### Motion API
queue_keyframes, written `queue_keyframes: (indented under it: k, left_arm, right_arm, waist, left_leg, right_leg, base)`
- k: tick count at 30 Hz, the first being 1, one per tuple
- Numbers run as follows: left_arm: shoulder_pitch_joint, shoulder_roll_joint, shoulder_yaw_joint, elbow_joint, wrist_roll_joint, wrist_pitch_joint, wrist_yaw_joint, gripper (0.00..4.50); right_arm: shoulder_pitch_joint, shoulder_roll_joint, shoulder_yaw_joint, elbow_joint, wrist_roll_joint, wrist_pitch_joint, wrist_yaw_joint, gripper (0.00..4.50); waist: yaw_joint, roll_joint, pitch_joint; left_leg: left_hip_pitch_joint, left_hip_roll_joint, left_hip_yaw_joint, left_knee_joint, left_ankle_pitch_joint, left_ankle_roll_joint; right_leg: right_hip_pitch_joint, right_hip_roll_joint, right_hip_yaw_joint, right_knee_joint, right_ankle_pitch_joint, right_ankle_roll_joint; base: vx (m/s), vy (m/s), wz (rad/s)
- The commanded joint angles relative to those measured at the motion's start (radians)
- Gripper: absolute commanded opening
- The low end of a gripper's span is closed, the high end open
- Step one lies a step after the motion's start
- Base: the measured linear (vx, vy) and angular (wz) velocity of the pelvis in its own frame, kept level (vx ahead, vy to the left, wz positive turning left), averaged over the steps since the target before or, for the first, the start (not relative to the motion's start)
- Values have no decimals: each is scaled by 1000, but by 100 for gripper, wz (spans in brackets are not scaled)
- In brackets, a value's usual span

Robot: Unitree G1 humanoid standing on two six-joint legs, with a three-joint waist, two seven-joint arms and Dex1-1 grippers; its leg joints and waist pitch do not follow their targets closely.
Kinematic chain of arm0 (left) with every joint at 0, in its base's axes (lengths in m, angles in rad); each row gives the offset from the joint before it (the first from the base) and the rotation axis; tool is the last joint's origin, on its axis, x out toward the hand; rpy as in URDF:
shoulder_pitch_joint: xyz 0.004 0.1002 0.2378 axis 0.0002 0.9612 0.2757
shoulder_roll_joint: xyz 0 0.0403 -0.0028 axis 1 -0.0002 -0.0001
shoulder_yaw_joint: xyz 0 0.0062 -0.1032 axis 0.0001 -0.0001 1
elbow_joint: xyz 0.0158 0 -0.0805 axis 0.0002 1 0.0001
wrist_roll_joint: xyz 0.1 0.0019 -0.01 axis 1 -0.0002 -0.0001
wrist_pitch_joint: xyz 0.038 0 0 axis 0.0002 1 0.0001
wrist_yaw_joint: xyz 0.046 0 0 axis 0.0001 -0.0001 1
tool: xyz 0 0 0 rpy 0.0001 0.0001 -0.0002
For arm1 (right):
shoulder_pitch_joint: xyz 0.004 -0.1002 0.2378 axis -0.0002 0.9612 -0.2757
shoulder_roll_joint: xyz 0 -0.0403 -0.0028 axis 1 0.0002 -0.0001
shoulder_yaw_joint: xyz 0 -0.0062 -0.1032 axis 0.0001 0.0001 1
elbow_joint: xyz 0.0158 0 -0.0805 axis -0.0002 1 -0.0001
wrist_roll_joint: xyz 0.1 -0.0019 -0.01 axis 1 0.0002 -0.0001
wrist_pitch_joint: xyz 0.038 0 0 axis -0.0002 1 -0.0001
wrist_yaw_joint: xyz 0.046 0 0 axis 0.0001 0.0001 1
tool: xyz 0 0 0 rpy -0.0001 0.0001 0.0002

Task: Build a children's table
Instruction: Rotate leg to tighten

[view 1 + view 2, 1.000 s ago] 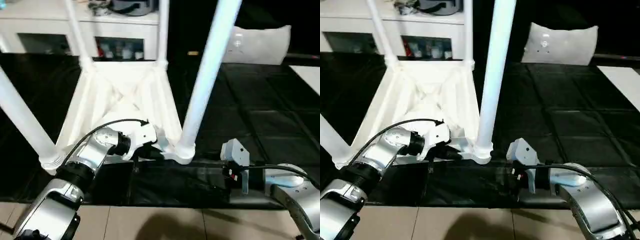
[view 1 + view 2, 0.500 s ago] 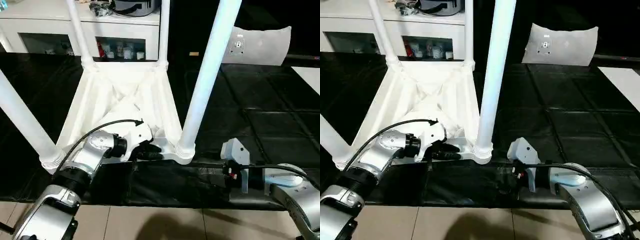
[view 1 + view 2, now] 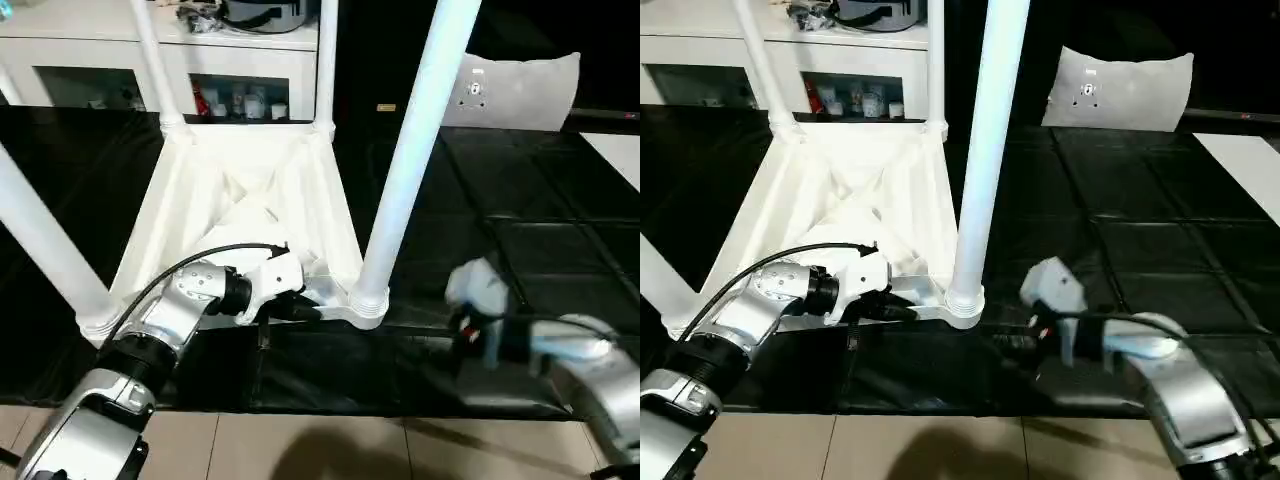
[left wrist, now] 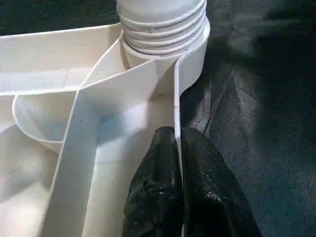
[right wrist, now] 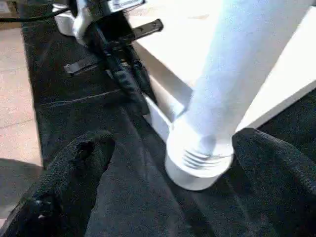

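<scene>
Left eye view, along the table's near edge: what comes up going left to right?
Near-left white tapered leg → left tool, pinching the white plastic table's rim → near-right white leg → right tool's silver forearm.

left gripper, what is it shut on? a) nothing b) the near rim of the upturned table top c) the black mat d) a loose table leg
b: in the left wrist view the left gripper has a black finger on each side of the thin white rim of the table top, beside the corner socket holding a leg.
</scene>
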Motion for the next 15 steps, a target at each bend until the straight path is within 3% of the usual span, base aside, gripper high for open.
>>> queue_keyframes:
  k: [1, 4, 5, 6, 8, 15]
  left_arm:
    - [22, 17, -21, -8, 26, 3, -37, 2]
    - [32, 24, -29, -51, 5, -3, -92, 2]
    - [43, 34, -42, -91, -14, -2, -144, 2]
    - [46, 38, -47, -103, -21, -1, -162, 2]
    - [54, 45, -56, -127, -30, 6, -186, 0]
    - [66, 59, -76, -177, -29, 3, -227, 0]
  right_arm:
    - [-22, 0, -19, 20, 23, -14, 24, 450]
    - [-41, -3, -1, 71, 25, -61, 85, 450]
    - [-61, -1, 8, 119, 25, -94, 126, 450]
    - [-69, 3, 9, 135, 25, -103, 135, 450]
    - [-87, 9, 9, 164, 31, -108, 154, 421]
    - [-157, 18, 43, 272, 39, -133, 261, 365]
  waist:
    - [7, -6, -63]
    - [8, -7, -65]
    - [8, -7, -64]
    - [10, -9, -67]
    - [11, -10, -63]
    - [33, -7, -62]
  left_leg:
    - [-16, 89, -37, -63, 23, 99]
    - [-21, 88, -36, -61, 31, 107]
    - [-21, 89, -36, -62, 38, 112]
    - [-20, 90, -35, -58, 65, 119]
    - [-22, 88, -32, -55, 72, 127]
    - [-17, 93, -31, -56, 50, 108]
  right_leg:
    - [61, -133, 92, -56, -212, -31]
    - [65, -139, 93, -46, -187, -54]
    - [64, -136, 94, -47, -181, -56]
    - [60, -136, 97, -35, -141, -79]
    - [55, -134, 99, -34, -126, -95]
    - [56, -132, 97, -37, -184, -77]
  base:
    - [0, 0, 0]
    - [0, 0, 0]
    - [0, 0, 0]
    - [0, 0, 0]
    - [0, 0, 0]
    - [0, 0, 0]
